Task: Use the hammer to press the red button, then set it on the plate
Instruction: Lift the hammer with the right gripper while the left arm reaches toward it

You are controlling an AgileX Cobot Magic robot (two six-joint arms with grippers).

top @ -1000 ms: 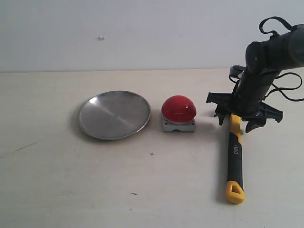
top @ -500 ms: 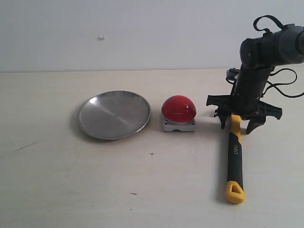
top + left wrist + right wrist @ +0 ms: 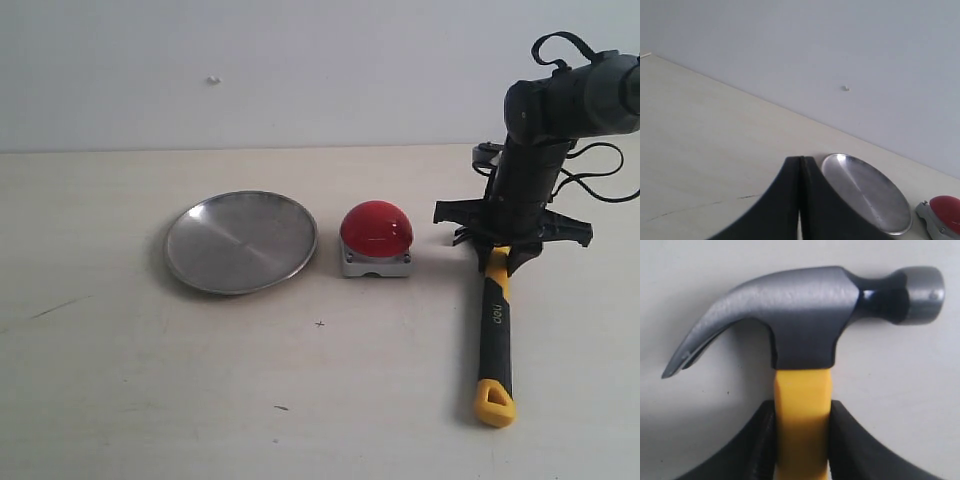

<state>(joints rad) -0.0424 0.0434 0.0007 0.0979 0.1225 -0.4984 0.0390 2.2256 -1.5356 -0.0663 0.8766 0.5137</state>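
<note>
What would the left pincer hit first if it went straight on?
Can't tell; depth is unclear, so the shut left pincer might meet the plate, the table or something beyond them first.

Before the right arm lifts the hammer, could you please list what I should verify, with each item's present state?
1. The right gripper is shut on the yellow neck of the black-handled, steel-headed claw hammer: ok, fingers touch both sides.
2. Grip firm enough for a lift: cannot tell.
3. Hammer handle free of other things: ok, it lies alone on the pale table.
4. Glossy red dome button on its grey base reachable: ok, only bare table between it and the right gripper.
5. Round brushed-steel plate empty: ok.
6. The left gripper is out of the way: ok, shut and absent from the exterior view.
</note>
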